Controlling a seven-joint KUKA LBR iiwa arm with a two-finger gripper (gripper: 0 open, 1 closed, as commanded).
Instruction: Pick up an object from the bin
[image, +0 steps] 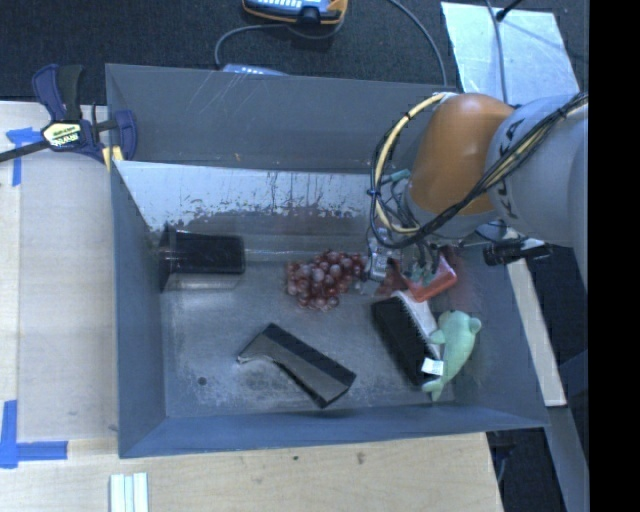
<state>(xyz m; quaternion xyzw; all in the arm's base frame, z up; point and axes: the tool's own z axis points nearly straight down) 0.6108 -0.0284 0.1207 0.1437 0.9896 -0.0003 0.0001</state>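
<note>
In the bin (140, 330), a box (205, 255) is sitting at the back left, near the left wall. A bunch of grapes (322, 278) is lying mid-bin, right of the box. A flat angled piece (300, 365) is resting in front of them. At the right, a brush (400, 340) is lying just left of a soft toy (455, 345).
</note>
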